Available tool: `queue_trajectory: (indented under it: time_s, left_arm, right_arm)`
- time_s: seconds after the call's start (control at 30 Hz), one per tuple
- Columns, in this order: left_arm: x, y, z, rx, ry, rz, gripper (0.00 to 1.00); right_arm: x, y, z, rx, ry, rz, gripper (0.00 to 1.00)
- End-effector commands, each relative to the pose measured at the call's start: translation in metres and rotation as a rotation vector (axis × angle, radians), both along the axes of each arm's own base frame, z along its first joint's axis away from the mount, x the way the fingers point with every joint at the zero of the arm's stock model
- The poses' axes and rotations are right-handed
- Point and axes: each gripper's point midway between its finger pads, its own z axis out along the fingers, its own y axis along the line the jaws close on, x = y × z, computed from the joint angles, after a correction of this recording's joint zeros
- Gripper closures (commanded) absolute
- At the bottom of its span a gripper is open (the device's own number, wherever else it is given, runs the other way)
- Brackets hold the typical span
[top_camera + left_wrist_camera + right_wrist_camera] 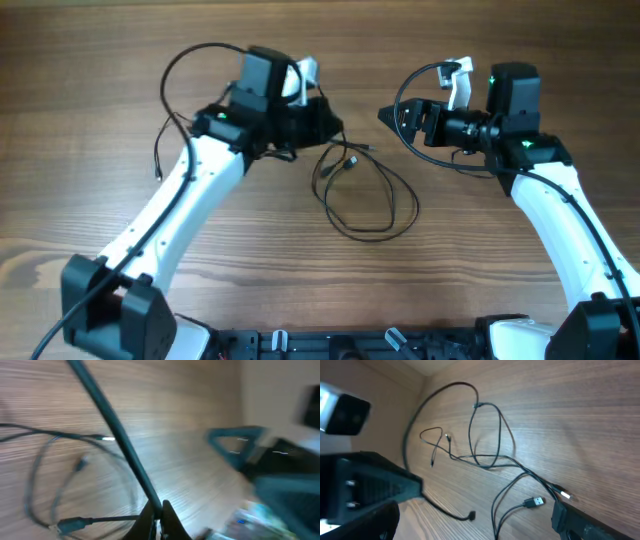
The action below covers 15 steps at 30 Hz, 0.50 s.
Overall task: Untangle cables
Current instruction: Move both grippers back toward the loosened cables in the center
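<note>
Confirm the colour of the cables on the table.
Black cables, with a silver-tipped plug. The right wrist view shows it best.

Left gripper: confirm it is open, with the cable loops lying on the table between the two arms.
Not quite. The left gripper is not open. The left wrist view shows it shut on a cable, its fingers pinching the cord that runs up and away from them. The rest holds: the loops do lie on the table between the two arms.
</note>
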Motion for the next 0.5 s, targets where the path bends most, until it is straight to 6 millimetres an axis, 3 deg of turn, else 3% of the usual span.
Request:
queue_trajectory:
  time_s: [0.0, 0.07, 0.1, 0.17, 0.23, 0.27, 0.3, 0.33, 0.37, 0.4, 0.43, 0.47]
  left_arm:
    - [0.02, 0.01, -0.028, 0.172, -0.078, 0.053, 0.79]
    - [0.029, 0.009, -0.035, 0.184, -0.093, 0.066, 0.04]
    - [0.037, 0.008, -0.036, 0.175, -0.114, 0.074, 0.0]
    - [0.049, 0.013, -0.028, 0.159, -0.145, 0.098, 0.0]
    - [0.062, 0.035, -0.009, 0.154, -0.145, 0.162, 0.0]
    - [0.069, 0.052, -0.002, 0.148, -0.122, 0.22, 0.0]
    - [0.077, 0.083, -0.002, 0.139, -0.061, 0.323, 0.0]
    - [0.076, 0.109, -0.012, 0.157, 0.007, 0.384, 0.0]
    - [0.066, 0.126, -0.028, 0.191, 0.088, 0.409, 0.2]
    - [0.059, 0.132, -0.037, 0.218, 0.119, 0.396, 0.59]
    - [0.054, 0.136, -0.046, 0.251, 0.139, 0.383, 0.6]
    - [0.049, 0.148, -0.061, 0.329, 0.156, 0.394, 0.41]
  right_arm:
    - [0.001, -0.003, 0.003, -0.026, -0.022, -0.011, 0.0]
    - [0.001, -0.003, 0.003, -0.023, -0.016, -0.013, 0.0]
    - [0.0, -0.002, 0.002, -0.009, 0.008, -0.024, 0.0]
    - [-0.003, 0.006, 0.002, -0.002, 0.022, -0.012, 0.01]
    - [-0.01, 0.025, 0.003, -0.004, 0.008, 0.039, 0.05]
    - [-0.012, 0.035, -0.001, -0.03, 0.008, 0.047, 0.08]
    - [-0.013, 0.047, -0.012, -0.082, 0.01, 0.047, 0.16]
    - [-0.011, 0.06, -0.028, -0.151, 0.006, 0.039, 0.22]
    - [-0.005, 0.071, -0.046, -0.213, -0.005, 0.026, 0.36]
    - [-0.002, 0.081, -0.055, -0.229, -0.015, 0.033, 0.43]
    - [0.002, 0.09, -0.063, -0.225, -0.027, 0.048, 0.52]
    - [0.012, 0.103, -0.075, -0.198, -0.028, 0.044, 0.77]
